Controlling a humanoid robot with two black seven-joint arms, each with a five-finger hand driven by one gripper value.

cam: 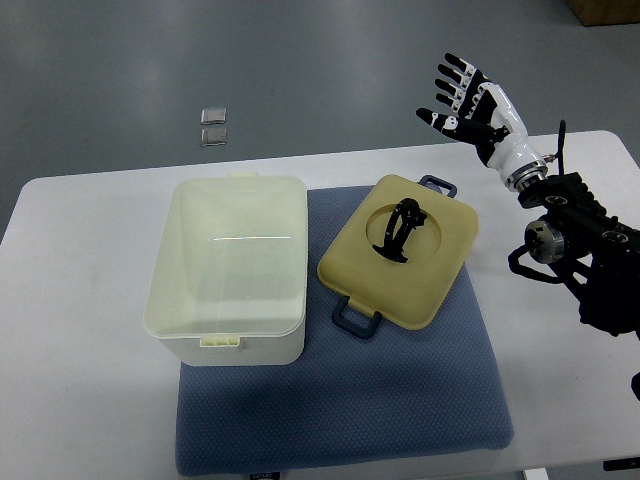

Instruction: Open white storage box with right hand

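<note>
Top view: my right hand (468, 100) hangs at the far right, fingers spread, holding nothing, well apart from the box (228, 268). The box stands open at the left edge of the blue mat (420, 390), and its lid (398, 250) lies flat on the mat just to its right.

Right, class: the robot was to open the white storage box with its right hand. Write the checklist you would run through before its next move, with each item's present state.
1. Lid off the white storage box: ok, it lies beside the box on the blue mat.
2. Box interior visible: ok, nothing seen inside.
3. Right hand holds nothing: ok, fingers spread, raised past the table's far edge.
4. Lid lies mostly on the mat: ok.
5. Left hand position: cannot tell, out of view.
</note>
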